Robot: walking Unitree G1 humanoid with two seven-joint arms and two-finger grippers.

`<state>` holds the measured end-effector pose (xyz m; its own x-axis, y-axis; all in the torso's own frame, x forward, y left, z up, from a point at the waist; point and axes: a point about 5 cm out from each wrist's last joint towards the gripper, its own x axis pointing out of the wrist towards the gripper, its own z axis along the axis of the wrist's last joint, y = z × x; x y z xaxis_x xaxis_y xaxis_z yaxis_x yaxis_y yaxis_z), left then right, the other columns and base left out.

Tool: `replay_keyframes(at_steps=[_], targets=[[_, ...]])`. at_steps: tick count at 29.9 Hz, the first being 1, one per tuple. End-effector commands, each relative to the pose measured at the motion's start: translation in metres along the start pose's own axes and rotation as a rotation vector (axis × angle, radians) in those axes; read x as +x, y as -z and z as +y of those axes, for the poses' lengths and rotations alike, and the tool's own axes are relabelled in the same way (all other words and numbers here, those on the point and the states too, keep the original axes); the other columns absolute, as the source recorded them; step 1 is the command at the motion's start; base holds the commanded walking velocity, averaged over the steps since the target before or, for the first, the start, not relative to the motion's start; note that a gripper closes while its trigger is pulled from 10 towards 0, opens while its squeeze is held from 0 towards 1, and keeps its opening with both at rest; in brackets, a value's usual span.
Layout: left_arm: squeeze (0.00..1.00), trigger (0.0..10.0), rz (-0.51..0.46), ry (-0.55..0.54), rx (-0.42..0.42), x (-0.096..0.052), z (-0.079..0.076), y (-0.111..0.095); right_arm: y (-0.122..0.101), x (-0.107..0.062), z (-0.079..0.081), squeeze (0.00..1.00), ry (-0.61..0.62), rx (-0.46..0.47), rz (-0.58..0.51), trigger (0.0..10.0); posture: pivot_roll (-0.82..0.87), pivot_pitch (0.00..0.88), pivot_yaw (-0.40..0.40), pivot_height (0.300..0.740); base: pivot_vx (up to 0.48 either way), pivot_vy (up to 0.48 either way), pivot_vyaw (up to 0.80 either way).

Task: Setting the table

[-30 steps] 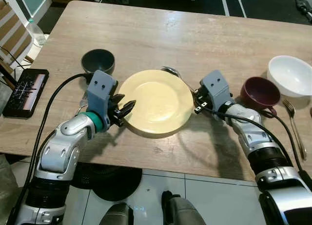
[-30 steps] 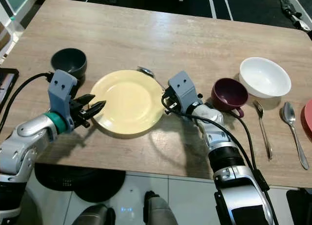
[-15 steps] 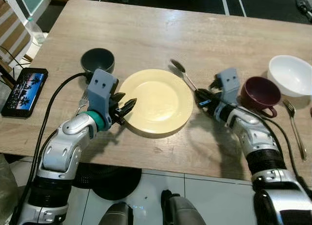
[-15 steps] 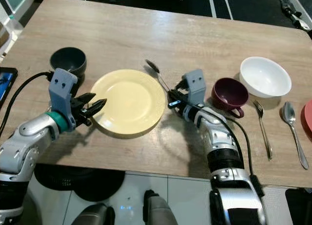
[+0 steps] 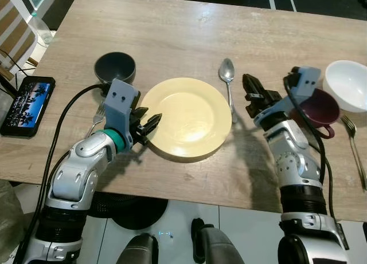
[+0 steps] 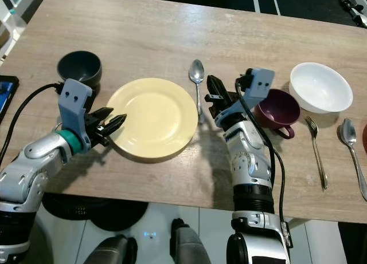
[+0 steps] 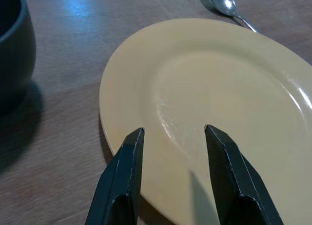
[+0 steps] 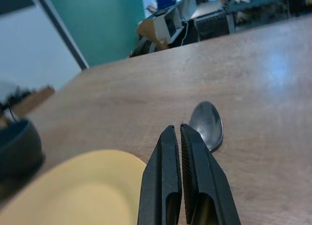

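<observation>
Left gripper (image 5: 150, 122): fingers spread over yellow plate (image 5: 186, 116) rim. Right gripper (image 5: 250, 90): fingers closed, empty, beside spoon (image 5: 228, 81) on bench (image 5: 172, 35). No legible writing.

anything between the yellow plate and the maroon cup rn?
Yes: the spoon beside the yellow plate, then the right gripper nearer the maroon cup, per the right eye view.

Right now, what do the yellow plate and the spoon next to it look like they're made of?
The yellow plate looks like glazed ceramic, possibly melamine: an even pale colour with soft glossy highlights. The spoon looks like polished metal, probably stainless steel: silver-grey with a bright reflection in the bowl.
</observation>
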<state>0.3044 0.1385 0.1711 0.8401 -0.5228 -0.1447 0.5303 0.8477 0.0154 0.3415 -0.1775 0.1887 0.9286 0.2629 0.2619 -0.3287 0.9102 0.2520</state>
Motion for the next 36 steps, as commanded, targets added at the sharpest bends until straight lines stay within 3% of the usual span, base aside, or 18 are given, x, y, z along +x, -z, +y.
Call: replay_keyframes(at_steps=[1, 2, 3, 4, 5, 6, 9, 10, 14, 19, 20, 21, 26, 31, 36], targets=[[0.00, 10.0, 0.016, 0.011, -0.005, 0.002, -0.002, 0.005, 0.000, -0.002, 0.001, 0.00, -0.002, -0.090, 0.025, 0.0, 0.07, 0.127, 0.032, 0.740, 0.000, 0.000, 0.00], [0.00, 10.0, 0.016, 0.012, -0.004, 0.002, -0.002, 0.005, 0.002, 0.000, 0.000, 0.00, 0.011, -0.160, 0.053, 3.8, 0.06, 0.126, 0.031, 0.740, 0.000, 0.000, 0.00], [0.00, 10.0, 0.016, 0.012, -0.004, 0.002, -0.002, 0.005, 0.002, 0.000, 0.000, 0.00, 0.011, -0.160, 0.053, 3.8, 0.06, 0.126, 0.031, 0.740, 0.000, 0.000, 0.00], [0.00, 10.0, 0.015, 0.012, -0.004, 0.002, -0.003, 0.005, 0.003, 0.002, -0.001, 0.00, 0.029, -0.219, 0.079, 6.1, 0.06, 0.126, 0.031, 0.740, 0.000, 0.000, 0.00], [0.00, 10.0, 0.015, 0.013, -0.004, 0.003, -0.003, 0.004, 0.006, 0.003, -0.003, 0.00, 0.063, -0.262, 0.106, 10.0, 0.07, 0.125, 0.029, 0.740, 0.000, 0.000, 0.00], [0.00, 10.0, 0.014, 0.013, -0.004, 0.003, -0.003, 0.004, 0.009, 0.005, -0.002, 0.51, 0.084, -0.289, 0.132, 10.0, 0.07, 0.125, 0.029, 0.740, 0.000, 0.000, 0.00], [0.00, 10.0, 0.014, 0.012, -0.004, 0.003, -0.003, 0.004, 0.011, 0.007, -0.002, 0.51, 0.098, -0.303, 0.147, 10.0, 0.07, 0.125, 0.029, 0.740, 0.000, 0.000, 0.00], [0.00, 10.0, 0.015, 0.012, -0.005, 0.003, -0.003, 0.005, 0.017, 0.011, 0.003, 1.00, 0.100, -0.314, 0.169, 10.0, 0.07, 0.128, 0.030, 0.740, 0.000, 0.000, 0.00], [0.00, 10.0, 0.017, 0.009, -0.004, 0.001, -0.003, 0.005, 0.032, 0.023, 0.015, 1.00, 0.110, -0.324, 0.223, 10.0, 0.08, 0.131, 0.029, 0.740, 0.000, 0.000, 0.00], [0.00, 10.0, 0.022, 0.001, -0.001, -0.002, -0.001, 0.005, 0.046, 0.034, 0.026, 1.00, 0.097, -0.266, 0.294, 10.0, 0.10, 0.145, 0.028, 0.740, 0.000, 0.000, 0.00], [0.00, 10.0, 0.026, -0.003, -0.001, -0.004, 0.000, 0.006, 0.050, 0.038, 0.029, 0.89, 0.096, -0.240, 0.316, 10.0, 0.10, 0.150, 0.028, 0.740, 0.000, 0.000, 0.00], [0.00, 10.0, 0.029, -0.005, 0.000, -0.005, 0.000, 0.006, 0.052, 0.041, 0.030, 0.00, 0.114, -0.236, 0.336, 10.0, 0.10, 0.153, 0.027, 0.740, 0.000, 0.000, 0.00], [0.00, 10.0, 0.031, -0.007, -0.001, -0.006, 0.000, 0.006, 0.053, 0.044, 0.027, 0.00, 0.162, -0.231, 0.351, 10.0, 0.10, 0.158, 0.024, 0.740, 0.000, 0.000, 0.00], [0.00, 10.0, 0.033, -0.009, -0.003, -0.007, 0.000, 0.007, 0.046, 0.048, 0.013, 0.00, 0.280, -0.196, 0.329, 10.0, 0.11, 0.162, 0.022, 0.740, 0.000, 0.000, 0.00], [0.00, 10.0, 0.035, -0.011, -0.005, -0.008, 0.000, 0.007, 0.045, 0.049, 0.008, 0.00, 0.307, -0.223, 0.326, 10.0, 0.11, 0.162, 0.022, 0.740, 0.000, 0.000, 0.00]])
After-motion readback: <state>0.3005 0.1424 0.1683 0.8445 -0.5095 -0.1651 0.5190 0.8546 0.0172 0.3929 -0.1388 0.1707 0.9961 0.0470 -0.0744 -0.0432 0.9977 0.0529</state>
